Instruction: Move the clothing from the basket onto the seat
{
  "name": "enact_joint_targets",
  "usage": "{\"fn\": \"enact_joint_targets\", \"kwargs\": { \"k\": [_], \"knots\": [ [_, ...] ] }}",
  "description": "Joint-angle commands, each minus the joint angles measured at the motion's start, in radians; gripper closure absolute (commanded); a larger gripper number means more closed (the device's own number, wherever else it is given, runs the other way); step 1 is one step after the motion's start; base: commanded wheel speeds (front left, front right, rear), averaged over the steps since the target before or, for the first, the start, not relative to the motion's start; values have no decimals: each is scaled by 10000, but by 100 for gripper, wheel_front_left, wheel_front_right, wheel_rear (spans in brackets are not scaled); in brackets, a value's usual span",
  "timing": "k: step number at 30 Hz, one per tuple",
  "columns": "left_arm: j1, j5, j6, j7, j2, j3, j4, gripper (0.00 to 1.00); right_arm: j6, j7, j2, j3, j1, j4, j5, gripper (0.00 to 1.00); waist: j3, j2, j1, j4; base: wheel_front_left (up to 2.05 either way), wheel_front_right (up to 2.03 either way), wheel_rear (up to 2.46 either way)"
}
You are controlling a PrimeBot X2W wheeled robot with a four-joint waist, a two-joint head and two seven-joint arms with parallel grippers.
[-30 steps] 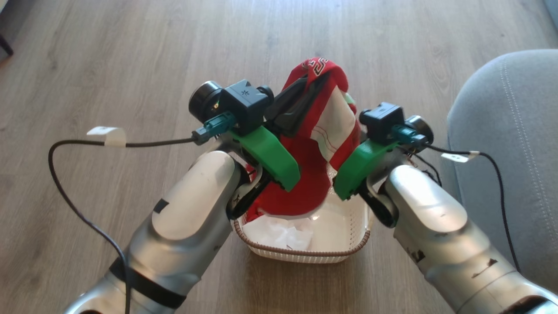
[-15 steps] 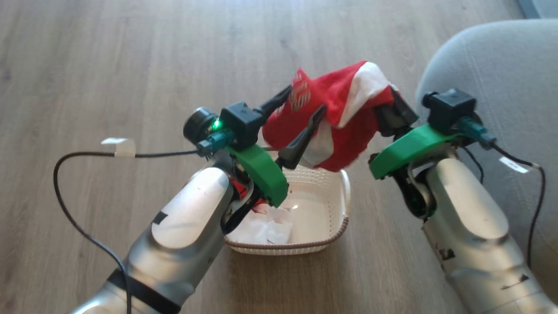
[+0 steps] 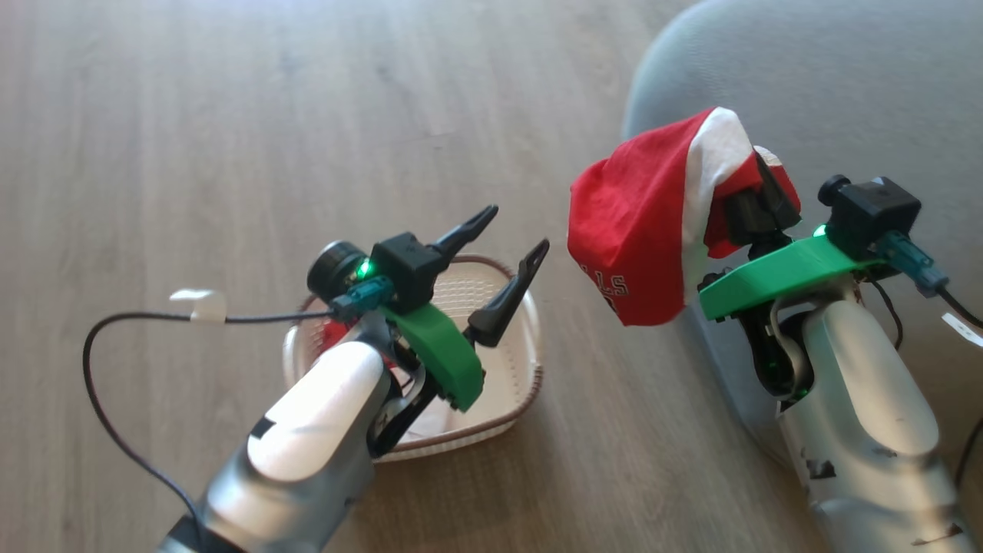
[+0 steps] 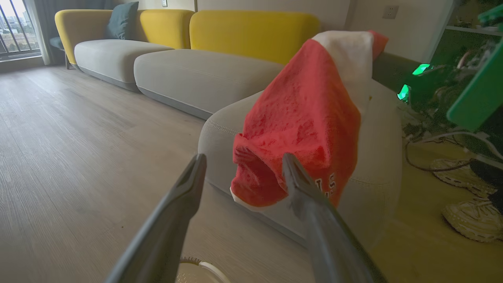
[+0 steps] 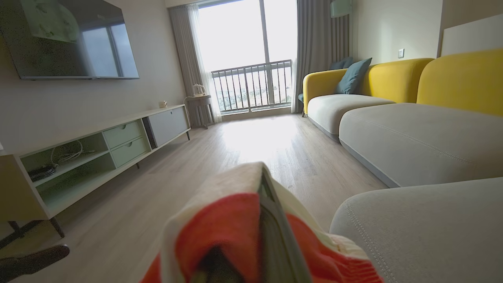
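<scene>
The red clothing with white bands hangs from my right gripper, which is shut on it at the rounded corner of the grey seat. My left gripper stands open and holds nothing, above the cream basket on the floor. In the left wrist view the red clothing hangs just beyond my open left gripper, in front of the seat. In the right wrist view the clothing wraps my right gripper's fingers, beside the seat. My left forearm hides most of the basket's inside.
Wooden floor stretches left of the basket. A black cable loops at my left arm. A grey and yellow sofa lies beyond the seat. A low TV cabinet lines the left wall. Pale shoes lie at the right.
My left gripper has opened and let go of the red clothing. My right arm has carried it right, from above the basket to the seat's corner. The head camera has turned right.
</scene>
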Motion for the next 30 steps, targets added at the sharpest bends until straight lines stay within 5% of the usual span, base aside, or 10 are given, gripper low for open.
{"fn": "enact_joint_targets", "kwargs": {
  "k": [1,18,30],
  "knots": [
    [-134,58,-14,-95,231,381,-449,0,-2,-66,139,58,-67,-523,-118,100,-4,0,0,-582,0,0,0],
    [643,247,-15,-95,391,888,-847,0,-2,-66,312,-199,849,-1417,-49,100,7,0,0,-3450,0,0,0],
    [137,91,-15,-95,449,-51,-1052,0,-2,-66,408,-1715,2405,-3022,-255,100,718,0,0,-3705,0,0,0]
  ]
}}
